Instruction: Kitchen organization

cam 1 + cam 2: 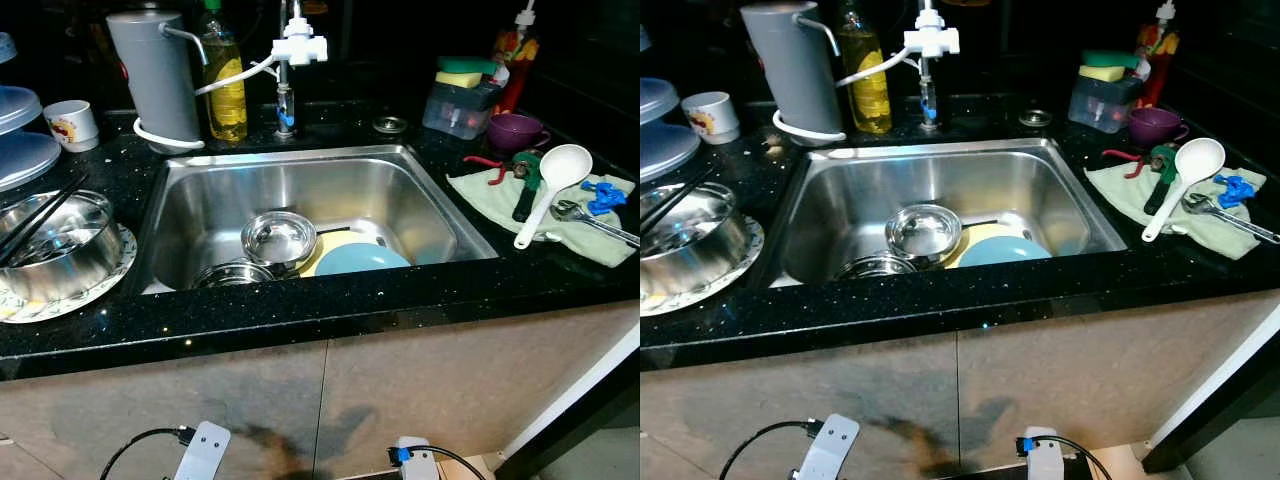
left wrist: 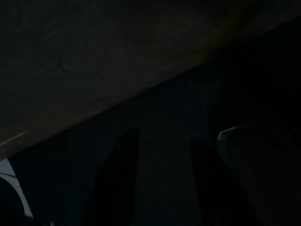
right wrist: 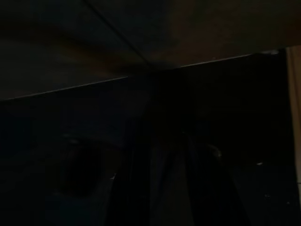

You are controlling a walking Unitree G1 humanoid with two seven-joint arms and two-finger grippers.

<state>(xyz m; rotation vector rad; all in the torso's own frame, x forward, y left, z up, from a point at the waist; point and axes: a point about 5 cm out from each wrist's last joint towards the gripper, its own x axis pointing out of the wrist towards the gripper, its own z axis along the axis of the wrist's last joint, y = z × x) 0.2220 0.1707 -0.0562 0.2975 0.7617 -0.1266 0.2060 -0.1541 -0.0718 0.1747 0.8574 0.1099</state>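
Observation:
A steel sink (image 1: 400,190) is set into the black counter (image 1: 300,310) in front of me. It holds a small steel bowl (image 1: 278,238), a second steel bowl (image 1: 232,274) at the near wall, a blue plate (image 1: 360,260) and a yellow plate (image 1: 328,252) beneath it. Both arms hang low before the cabinet: the left arm (image 1: 203,452) and the right arm (image 1: 415,460). In the dark left wrist view my left gripper (image 2: 164,136) has its two fingers apart with nothing between them. The right wrist view is too dark to read.
Left of the sink, a steel pot (image 1: 55,250) holding chopsticks sits on a patterned plate (image 1: 100,285). A grey jug (image 1: 155,75), soap bottle (image 1: 225,85), tap (image 1: 290,50) and mug (image 1: 70,122) line the back. A green cloth (image 1: 480,195) on the right carries a white ladle (image 1: 550,185) and tools.

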